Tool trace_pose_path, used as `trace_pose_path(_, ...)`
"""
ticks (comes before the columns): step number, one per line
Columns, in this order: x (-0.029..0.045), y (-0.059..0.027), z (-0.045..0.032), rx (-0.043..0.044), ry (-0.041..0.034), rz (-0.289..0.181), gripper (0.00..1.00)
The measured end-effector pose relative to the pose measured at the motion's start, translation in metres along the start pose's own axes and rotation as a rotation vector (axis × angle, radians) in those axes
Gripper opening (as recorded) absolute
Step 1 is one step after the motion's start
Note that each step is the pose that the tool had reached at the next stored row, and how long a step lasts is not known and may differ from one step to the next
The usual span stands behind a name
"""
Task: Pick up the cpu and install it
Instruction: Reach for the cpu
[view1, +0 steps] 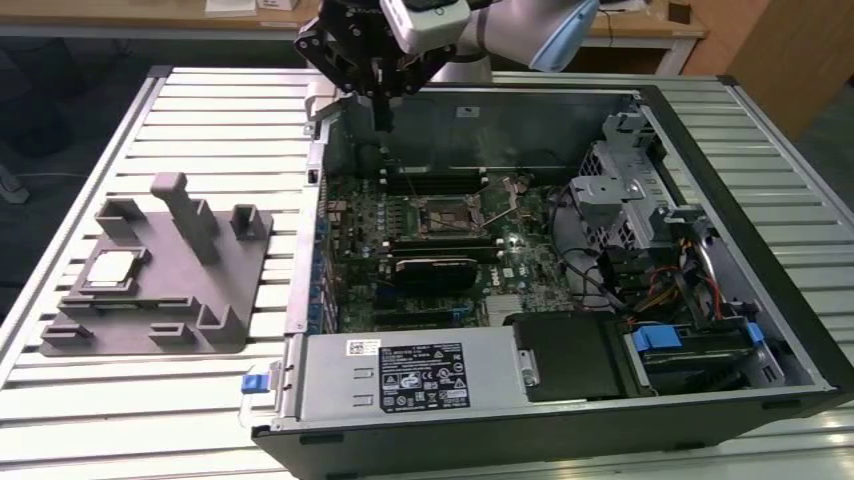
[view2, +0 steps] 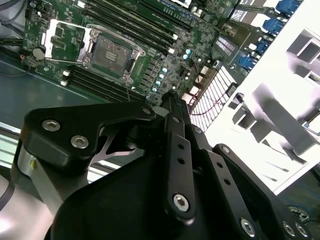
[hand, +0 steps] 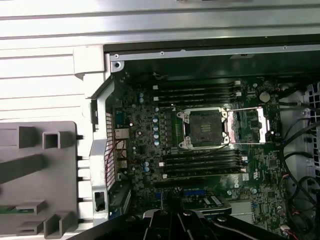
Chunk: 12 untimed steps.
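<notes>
The cpu (view1: 110, 270), a small pale silver square, lies flat on the grey plastic fixture (view1: 200, 290) at the exterior view's left, outside the computer case. My gripper (view1: 383, 122) hangs above the back left corner of the open case, well away from the cpu, with its fingers pressed together and nothing between them. In both wrist views the black fingers (view2: 172, 107) point down at the motherboard. The black socket (hand: 205, 127) sits bare in the middle of the board, its metal frame (hand: 250, 125) flipped open beside it. The socket (view2: 110, 50) is also in the second wrist view.
The open computer case (view1: 747, 290) lies on a slatted metal table (view1: 200, 110). Inside are memory slots (hand: 200, 92), cables (view1: 601, 270), a drive cage (view1: 621, 190) and a power supply (view1: 414, 375). The fixture's upright posts (view1: 180, 205) stand near the cpu.
</notes>
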<state>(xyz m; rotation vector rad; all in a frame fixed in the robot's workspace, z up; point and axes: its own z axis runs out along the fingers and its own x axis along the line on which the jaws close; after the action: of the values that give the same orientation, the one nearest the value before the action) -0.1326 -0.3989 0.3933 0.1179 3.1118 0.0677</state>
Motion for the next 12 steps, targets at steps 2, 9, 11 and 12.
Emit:
trace_pose_path(2,0.0020,-0.0001,-0.0001,0.0000,-0.0003,0.000,0.11)
trace_pose_path(9,0.0077,-0.0006,-0.0003,0.0000,-0.0009,0.000,0.11)
trace_pose_path(11,0.0090,-0.0007,-0.0003,0.0000,-0.0009,0.000,0.11)
trace_pose_path(12,0.0096,-0.0007,-0.0003,0.0000,-0.0010,0.000,0.11)
